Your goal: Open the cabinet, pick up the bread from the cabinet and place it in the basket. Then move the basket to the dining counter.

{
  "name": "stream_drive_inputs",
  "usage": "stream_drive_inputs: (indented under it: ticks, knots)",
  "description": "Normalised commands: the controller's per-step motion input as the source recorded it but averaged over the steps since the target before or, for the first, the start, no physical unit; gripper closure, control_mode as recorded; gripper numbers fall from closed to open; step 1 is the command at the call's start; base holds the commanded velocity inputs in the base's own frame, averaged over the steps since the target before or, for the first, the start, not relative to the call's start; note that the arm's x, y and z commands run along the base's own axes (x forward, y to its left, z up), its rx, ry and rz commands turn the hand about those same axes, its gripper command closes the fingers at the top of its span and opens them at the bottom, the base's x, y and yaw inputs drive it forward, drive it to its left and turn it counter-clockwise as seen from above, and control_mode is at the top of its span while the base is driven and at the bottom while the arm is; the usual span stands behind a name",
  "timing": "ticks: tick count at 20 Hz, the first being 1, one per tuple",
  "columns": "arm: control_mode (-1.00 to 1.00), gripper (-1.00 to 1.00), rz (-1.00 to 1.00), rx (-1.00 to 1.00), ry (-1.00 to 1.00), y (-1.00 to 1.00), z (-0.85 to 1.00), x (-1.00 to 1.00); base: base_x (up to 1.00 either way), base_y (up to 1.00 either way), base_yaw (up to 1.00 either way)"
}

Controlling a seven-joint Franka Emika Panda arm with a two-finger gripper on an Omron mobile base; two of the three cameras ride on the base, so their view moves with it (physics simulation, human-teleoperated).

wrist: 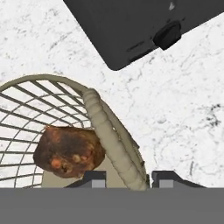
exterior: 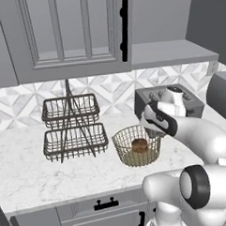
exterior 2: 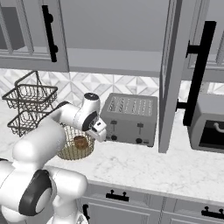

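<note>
The round gold wire basket (exterior: 122, 147) (exterior 2: 69, 152) stands on the marble worktop. In it lies the brown bread (exterior: 140, 145) (exterior 2: 80, 142) (wrist: 68, 151). My gripper (exterior: 154, 132) (exterior 2: 98, 134) (wrist: 129, 178) is down at the basket's right side, its two fingers on either side of the thick rim (wrist: 105, 127). The jaws are partly closed, with a small gap to the rim still showing. The grey upper cabinet (exterior: 68, 32) (exterior 2: 113, 35) stands open, one door (exterior 2: 171, 74) swung out toward me. The dining counter is out of view.
A dark toaster (exterior: 189, 104) (exterior 2: 129, 118) sits just behind the basket and the hand. A dark two-tier wire rack (exterior: 73, 128) (exterior 2: 28, 107) stands to the left. A grey oven-like appliance (exterior 2: 208, 127) is at the right. Grey drawers (exterior: 105, 207) run below the worktop.
</note>
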Motion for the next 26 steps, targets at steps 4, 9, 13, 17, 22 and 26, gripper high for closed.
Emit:
stream_drive_inputs:
  ticks: [4,9,13,17,22,26]
  knots:
    - [-1.00,1.00,0.00,-0.05,0.00,0.87,-1.00,-0.28,0.00,0.00,0.00]
    - [-1.00,1.00,0.00,-0.07,-0.01,0.57,-0.63,-0.65,0.00,0.00,0.00]
    - [-1.00,1.00,-0.02,-0.02,-0.01,0.16,-0.10,-0.75,0.00,0.00,0.00]
    - [-1.00,1.00,-0.07,0.00,-0.01,0.01,0.00,-0.46,0.00,0.00,0.00]
    - [-1.00,1.00,-0.11,-0.01,-0.12,0.11,0.08,-0.33,0.00,0.00,0.00]
    - [-1.00,1.00,-0.16,-0.01,-0.28,0.13,0.60,-0.53,0.00,0.00,0.00]
